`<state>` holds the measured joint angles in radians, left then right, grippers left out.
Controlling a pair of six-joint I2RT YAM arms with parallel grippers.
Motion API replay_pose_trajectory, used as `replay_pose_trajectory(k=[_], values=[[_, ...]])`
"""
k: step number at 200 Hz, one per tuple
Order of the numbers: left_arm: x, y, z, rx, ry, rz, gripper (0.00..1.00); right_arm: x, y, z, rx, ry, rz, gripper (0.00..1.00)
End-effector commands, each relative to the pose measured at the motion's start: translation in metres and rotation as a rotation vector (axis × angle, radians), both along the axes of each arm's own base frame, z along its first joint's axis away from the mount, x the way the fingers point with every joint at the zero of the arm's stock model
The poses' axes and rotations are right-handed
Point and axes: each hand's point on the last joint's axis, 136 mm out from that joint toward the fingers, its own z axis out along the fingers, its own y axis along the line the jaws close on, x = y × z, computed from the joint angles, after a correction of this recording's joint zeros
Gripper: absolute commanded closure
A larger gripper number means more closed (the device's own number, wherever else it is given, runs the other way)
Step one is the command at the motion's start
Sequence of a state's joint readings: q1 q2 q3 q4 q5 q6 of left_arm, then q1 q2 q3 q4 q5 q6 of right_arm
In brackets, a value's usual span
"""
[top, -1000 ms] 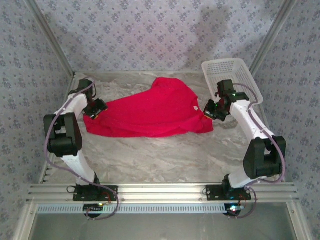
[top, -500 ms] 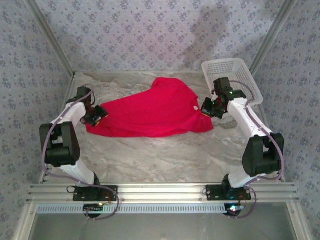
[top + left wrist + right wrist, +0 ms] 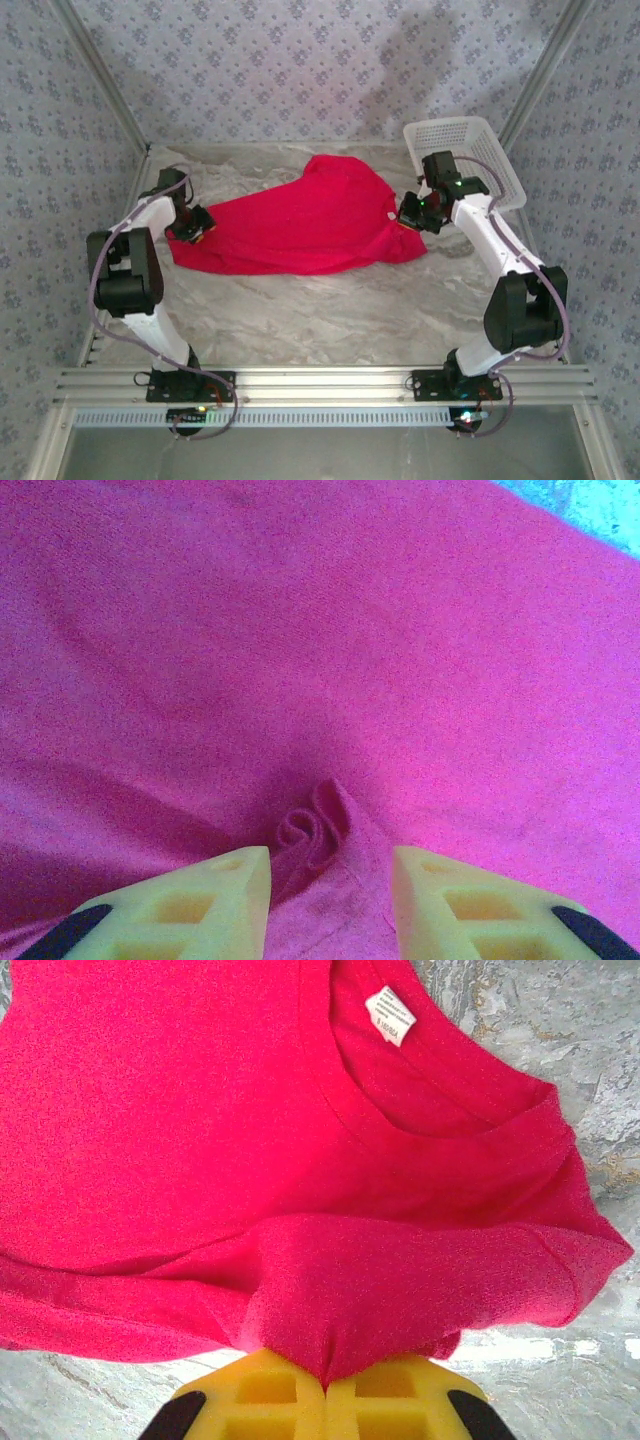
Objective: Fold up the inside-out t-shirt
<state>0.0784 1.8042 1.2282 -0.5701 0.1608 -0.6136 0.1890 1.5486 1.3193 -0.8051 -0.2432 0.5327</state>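
The red inside-out t-shirt (image 3: 310, 225) lies spread across the middle of the marble table, its white neck tag (image 3: 390, 1015) showing inside the collar. My left gripper (image 3: 197, 226) is at the shirt's left end. In the left wrist view its yellow fingers (image 3: 230, 890) stand apart, with a small curled fold of the shirt (image 3: 315, 830) bunched between them. My right gripper (image 3: 408, 215) is at the shirt's right end near the collar. There the jaws (image 3: 325, 1385) are shut on a pinch of red cloth (image 3: 350, 1290), lifted well off the table.
A white plastic mesh basket (image 3: 470, 150) stands at the back right, close behind my right arm. Patterned walls enclose the table on three sides. Bare marble tabletop (image 3: 320, 310) lies between the shirt and the arm bases.
My left gripper's jaws have narrowed around the cloth at the shirt's left edge. My right gripper has drawn the pinched cloth slightly back and to the left.
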Motion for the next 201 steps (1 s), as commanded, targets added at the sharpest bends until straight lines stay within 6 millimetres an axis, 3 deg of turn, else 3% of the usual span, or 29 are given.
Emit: replay_pose_trajectory(k=[1,23,61,90,112,134,160,186,201], values=[[0.008,0.000,0.001,-0.007,-0.014,-0.001,0.65,0.001,0.003,0.006,-0.002,0.000,0.021,1.00],[0.011,-0.003,0.004,-0.006,-0.024,-0.006,0.74,0.002,0.004,0.006,-0.001,0.001,0.025,1.00],[0.013,0.000,0.018,0.023,-0.029,-0.013,0.99,0.002,0.006,0.006,-0.005,0.003,0.033,1.00],[0.007,0.004,0.042,0.083,-0.027,-0.029,1.00,0.002,0.005,0.007,-0.014,0.003,0.031,1.00],[-0.002,0.006,0.075,0.119,-0.049,-0.034,1.00,0.004,0.004,0.018,-0.021,-0.011,0.029,1.00],[-0.006,0.008,0.139,0.139,-0.155,-0.022,1.00,0.006,0.004,0.053,-0.005,-0.059,0.032,1.00],[-0.017,0.016,0.251,0.179,-0.398,0.030,1.00,0.013,-0.007,0.128,0.012,-0.213,0.005,1.00],[-0.052,0.029,0.369,0.166,-0.752,0.127,1.00,0.004,-0.021,0.206,0.076,-0.386,-0.024,1.00],[-0.078,0.035,0.423,0.148,-0.937,0.173,1.00,-0.007,-0.026,0.247,0.147,-0.479,-0.041,1.00]])
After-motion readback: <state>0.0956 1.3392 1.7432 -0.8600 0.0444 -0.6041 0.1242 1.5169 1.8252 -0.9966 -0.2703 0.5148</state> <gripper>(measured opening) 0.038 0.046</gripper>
